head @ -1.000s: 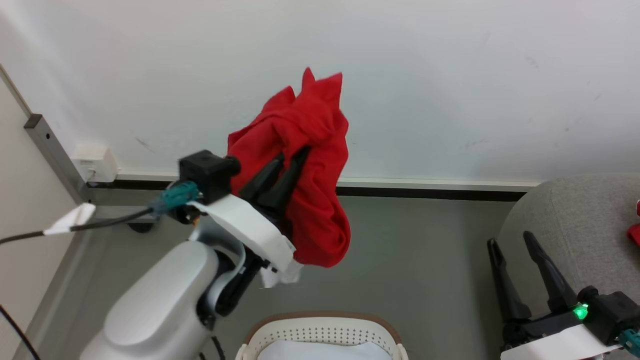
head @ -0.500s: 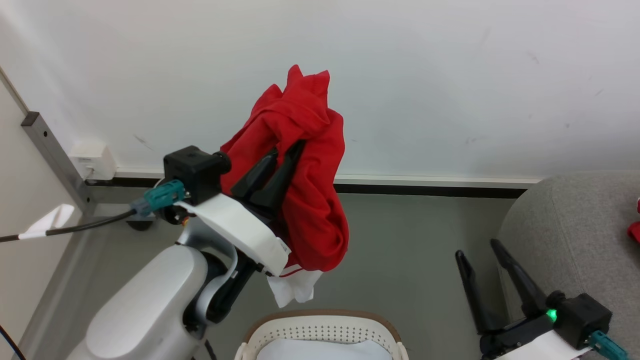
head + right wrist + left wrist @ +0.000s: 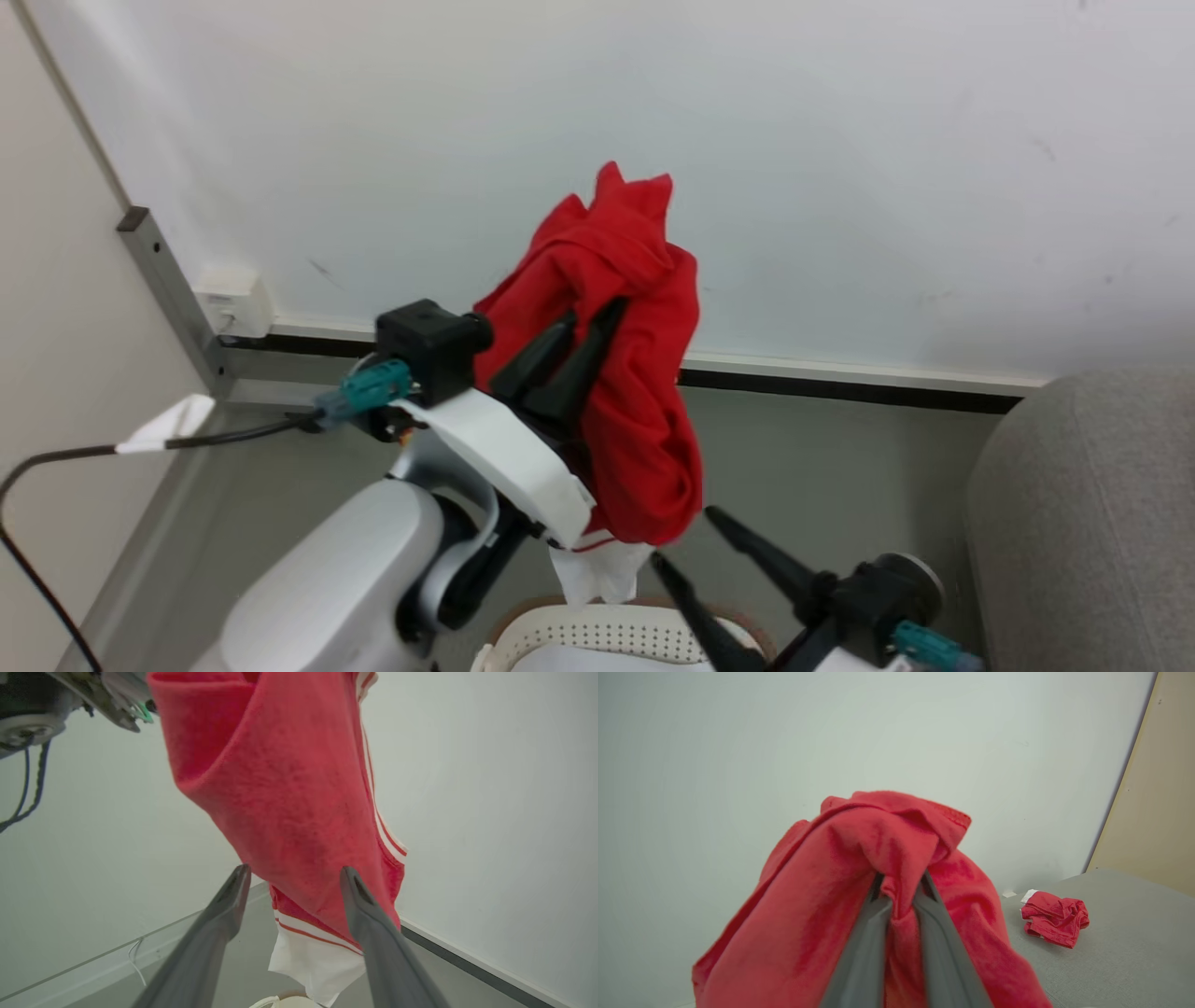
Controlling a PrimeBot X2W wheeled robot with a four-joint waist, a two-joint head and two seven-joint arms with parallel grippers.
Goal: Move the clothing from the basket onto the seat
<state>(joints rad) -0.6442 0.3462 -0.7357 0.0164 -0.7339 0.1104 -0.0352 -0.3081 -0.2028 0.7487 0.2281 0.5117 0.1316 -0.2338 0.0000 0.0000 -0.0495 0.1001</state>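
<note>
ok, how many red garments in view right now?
2. One garment hangs from the shut left gripper; a crumpled one lies on the seat. More may be hidden in the basket.

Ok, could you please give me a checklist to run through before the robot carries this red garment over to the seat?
1. Hold of the left gripper on the red garment: ok, shut on a bunched fold.
2. Clearance of the white hem from the laundry basket: cannot tell, it hangs close above the rim.
3. State of the right gripper: ok, open, close to the garment's lower part, not gripping.
4. Room on the grey seat: ok, bare upholstery beside one crumpled red garment.
5. Basket emptied: cannot tell, something white shows inside.
</note>
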